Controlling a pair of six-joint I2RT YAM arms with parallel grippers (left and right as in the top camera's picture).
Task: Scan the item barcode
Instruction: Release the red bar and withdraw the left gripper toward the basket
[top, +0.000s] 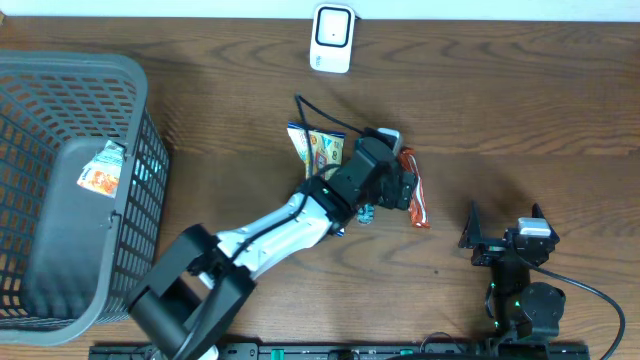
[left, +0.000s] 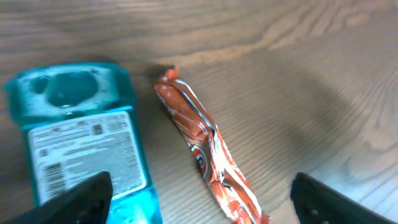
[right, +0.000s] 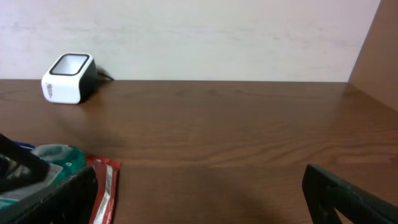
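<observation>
Nearest the near edge, on the right, my right gripper (top: 503, 228) is raised well clear of the table (top: 520, 120). Its jaws are spread wide and nothing is between them.

My left arm reaches from the near left towards the middle of the table. There my left gripper (left: 200, 183) hangs over two items with its fingers (left: 87, 196) wide apart, released and clamping nothing. In the left wrist view the red snack packet (left: 208, 152) lies flat on the wood in the gap between my fingertips, running slantwise and touching neither. Just left of it, apart from it, lies the teal bottle (left: 74, 99) on its side. Its white label (left: 87, 152) faces up with a barcode near the lower left corner, and my left fingertip overlaps the lower edge of that label.

A little farther off and to the left lies a yellow and blue packet (top: 320, 148), with a black cable (top: 318, 108) curving past its far side.

Along the left side of the table stands the grey mesh basket (top: 145, 190), with one small packet (top: 102, 168) inside it.

Farthest away, at the far edge near the middle, stands the white scanner (top: 332, 38), well apart from both items under my left gripper.
</observation>
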